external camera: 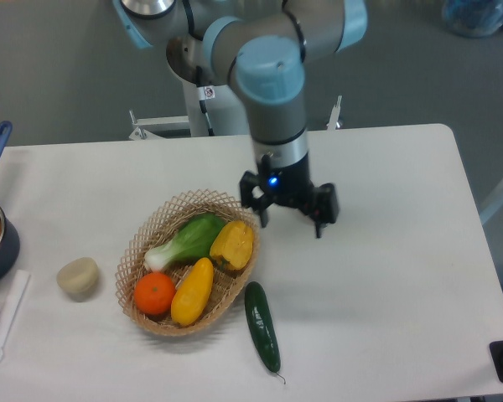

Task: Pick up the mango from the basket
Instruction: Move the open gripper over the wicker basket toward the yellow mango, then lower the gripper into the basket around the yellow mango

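Hovering with gripper [290, 219] spread wide, holding nothing, just beside basket [147, 230] rim; mango [193, 291] lying inside.

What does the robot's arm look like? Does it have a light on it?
The arm is made of silver-grey tubes with pale blue caps on its round joints. Its gripper is black, with two fingers and a small glowing blue light above them.

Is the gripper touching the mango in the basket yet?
Apart. The fixed camera shows the open gripper by the upper right rim of the basket, while the mango lies lower down beside the orange, with the yellow pepper between them.
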You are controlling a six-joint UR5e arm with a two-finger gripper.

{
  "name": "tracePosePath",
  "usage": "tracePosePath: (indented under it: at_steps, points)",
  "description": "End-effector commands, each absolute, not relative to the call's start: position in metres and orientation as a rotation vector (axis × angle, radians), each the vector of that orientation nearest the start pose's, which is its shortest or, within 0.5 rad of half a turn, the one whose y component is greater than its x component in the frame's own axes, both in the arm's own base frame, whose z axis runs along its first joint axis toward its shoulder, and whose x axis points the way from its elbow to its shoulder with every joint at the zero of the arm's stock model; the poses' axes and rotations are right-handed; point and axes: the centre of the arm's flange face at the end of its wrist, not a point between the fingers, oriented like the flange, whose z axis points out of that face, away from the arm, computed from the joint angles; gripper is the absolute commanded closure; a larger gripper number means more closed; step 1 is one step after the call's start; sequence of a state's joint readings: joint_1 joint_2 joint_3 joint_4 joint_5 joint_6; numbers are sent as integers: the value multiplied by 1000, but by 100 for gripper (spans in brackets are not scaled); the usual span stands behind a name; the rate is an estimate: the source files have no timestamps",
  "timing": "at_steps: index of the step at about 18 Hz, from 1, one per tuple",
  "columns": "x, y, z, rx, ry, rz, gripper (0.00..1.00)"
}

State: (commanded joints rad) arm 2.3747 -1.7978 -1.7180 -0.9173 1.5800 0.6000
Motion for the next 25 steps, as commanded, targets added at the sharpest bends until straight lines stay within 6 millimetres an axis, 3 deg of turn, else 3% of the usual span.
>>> tracePosePath:
  at_steps: [11,20,25]
  points:
    - [-264,555,311,-2959,-171,179,0]
    - [-264,569,258,-3034,-147,112,0]
    - [-258,570,248,-3044,-130,89,0]
